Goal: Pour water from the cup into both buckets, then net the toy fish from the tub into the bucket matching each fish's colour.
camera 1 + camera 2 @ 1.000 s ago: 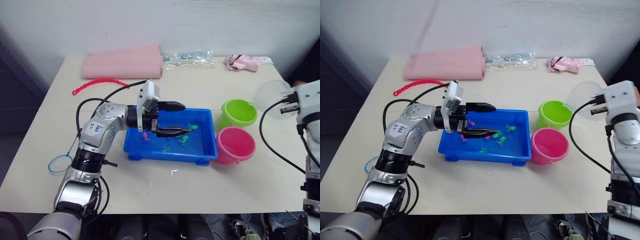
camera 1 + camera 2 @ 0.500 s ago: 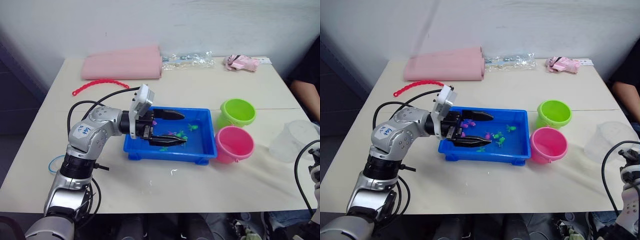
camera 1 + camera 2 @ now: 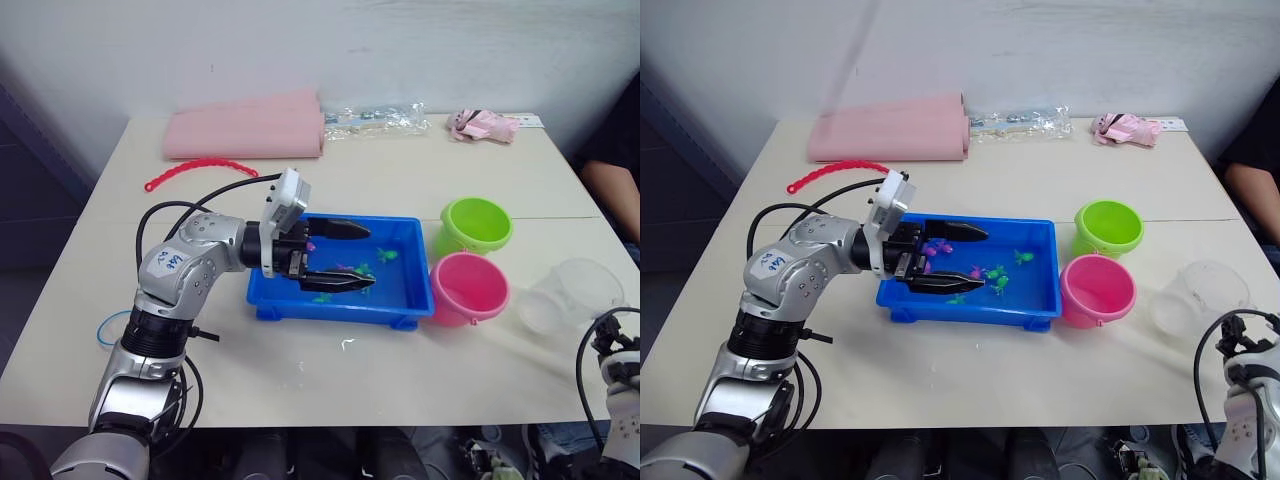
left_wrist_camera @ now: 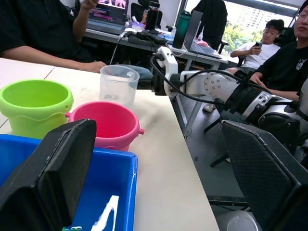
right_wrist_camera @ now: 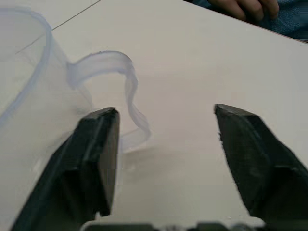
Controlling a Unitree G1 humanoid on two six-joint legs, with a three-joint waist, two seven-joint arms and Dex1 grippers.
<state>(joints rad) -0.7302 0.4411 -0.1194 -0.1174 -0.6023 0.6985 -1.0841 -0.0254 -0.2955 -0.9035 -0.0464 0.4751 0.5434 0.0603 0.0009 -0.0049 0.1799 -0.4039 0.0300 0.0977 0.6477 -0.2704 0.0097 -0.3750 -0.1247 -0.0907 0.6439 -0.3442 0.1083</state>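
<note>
Cup (image 3: 1200, 298) upright on the table (image 3: 1040, 180) right of the pink bucket (image 3: 1098, 290), handle just beside one finger (image 5: 96, 159) of the half-open, empty right gripper (image 5: 166, 159); left gripper (image 3: 955, 258) spread wide over the blue tub (image 3: 1035, 300), holding nothing; net (image 3: 118, 328) at left edge.

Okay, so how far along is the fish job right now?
Pouring looks done: the cup stands on the table, right claw open at its handle, though water in the green bucket and pink bucket can't be seen. In hand: left claw open over the tub, holding nothing. Left: all the netting; the fish are in the tub and the net lies by the table's left edge.
</note>
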